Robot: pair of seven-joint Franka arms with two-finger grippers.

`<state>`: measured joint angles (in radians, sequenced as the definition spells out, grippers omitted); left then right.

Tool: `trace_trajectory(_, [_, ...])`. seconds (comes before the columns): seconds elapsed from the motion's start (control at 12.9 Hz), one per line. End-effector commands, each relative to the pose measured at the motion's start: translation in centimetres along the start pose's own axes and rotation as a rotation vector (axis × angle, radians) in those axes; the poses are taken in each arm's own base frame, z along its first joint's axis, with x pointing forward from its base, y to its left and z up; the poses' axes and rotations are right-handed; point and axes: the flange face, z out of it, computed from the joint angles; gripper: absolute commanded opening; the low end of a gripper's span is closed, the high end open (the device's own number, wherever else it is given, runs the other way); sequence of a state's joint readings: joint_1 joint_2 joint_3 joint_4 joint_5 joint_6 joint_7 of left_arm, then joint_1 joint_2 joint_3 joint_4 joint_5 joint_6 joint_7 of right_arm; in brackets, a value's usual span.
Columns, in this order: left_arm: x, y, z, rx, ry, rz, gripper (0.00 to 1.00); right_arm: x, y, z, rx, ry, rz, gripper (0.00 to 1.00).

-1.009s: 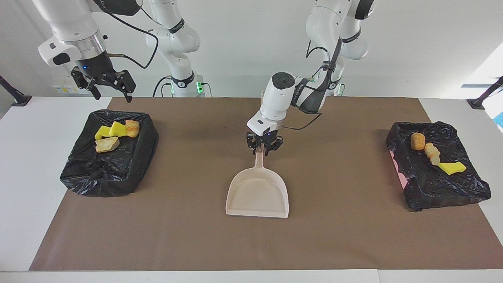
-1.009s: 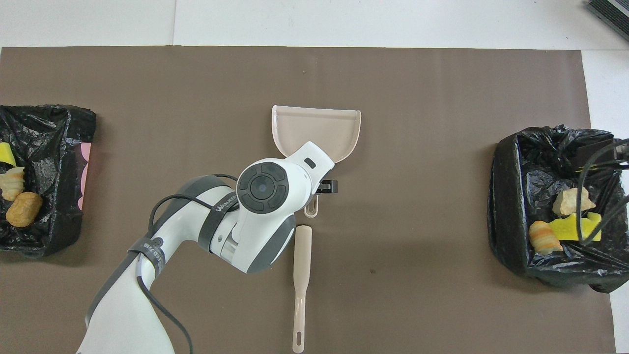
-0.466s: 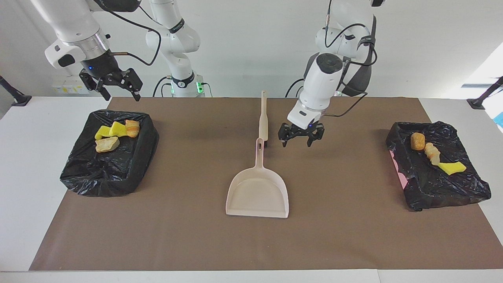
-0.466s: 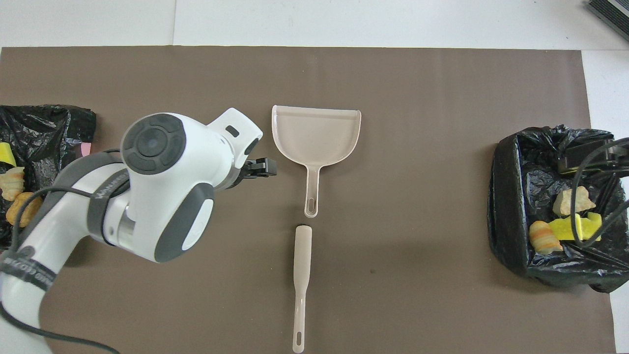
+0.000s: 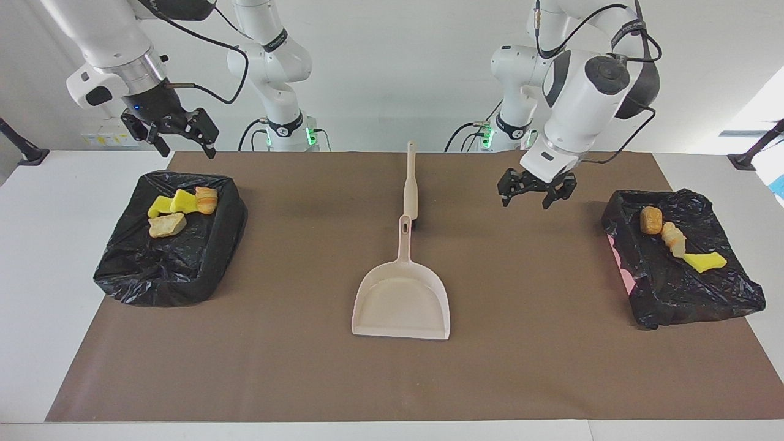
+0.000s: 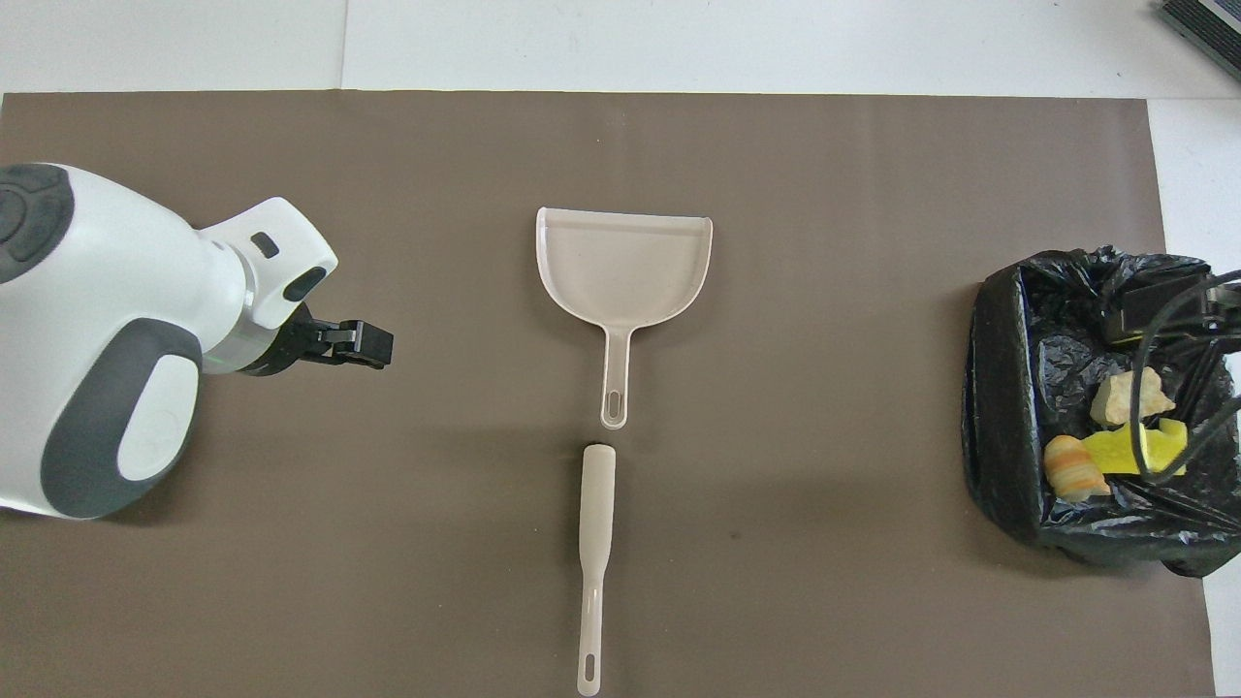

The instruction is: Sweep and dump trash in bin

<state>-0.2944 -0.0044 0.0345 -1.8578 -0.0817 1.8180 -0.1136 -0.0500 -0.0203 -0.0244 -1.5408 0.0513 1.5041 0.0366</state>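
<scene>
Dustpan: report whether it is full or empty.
Empty. The dustpan lies flat on the brown mat with its tray bare; the scraps sit in the two black-lined bins.

Facing cam: mounted high across the table, looks back at both robot bases, takes in the whole brown mat (image 5: 551,367) at moderate range. Overhead cam: high above the robots' end, looks fwd and steeply down, closer in. Views are half a turn apart. Shared area: mat centre with dustpan (image 5: 401,303) (image 6: 622,262), and the bin (image 5: 168,245) (image 6: 999,388) toward the right arm's end.
</scene>
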Motion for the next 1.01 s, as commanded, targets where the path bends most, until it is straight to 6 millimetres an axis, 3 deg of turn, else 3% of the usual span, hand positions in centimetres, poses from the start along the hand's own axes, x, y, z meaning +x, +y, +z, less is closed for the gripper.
trace_trajectory(0.0, [-1.5,-3.5,-1.3,0.009,-0.023,0.044,1.00,-0.7,-1.0,-0.2,0.015,-0.008,0.003,1.00])
trace_trajectory(0.31, [-2.8,-8.9,-2.7,-0.002,-0.061,0.068,1.00,-0.5,1.2,-0.3,0.012,-0.006,0.046,1.00])
trace_trajectory(0.54, [-3.4,-12.4,-3.6,-0.007,-0.050,0.021,1.00,-0.6,1.3,-0.3,-0.005,-0.010,0.045,1.00])
trace_trajectory(0.7, [-3.5,-13.5,-4.5,-0.005,-0.030,0.002,1.00,-0.6,1.3,-0.2,-0.005,-0.013,0.047,1.00])
trace_trajectory(0.93, [-3.2,-14.0,-7.6,0.005,0.020,-0.010,1.00,-0.7,1.3,-0.2,-0.005,-0.014,0.046,1.00])
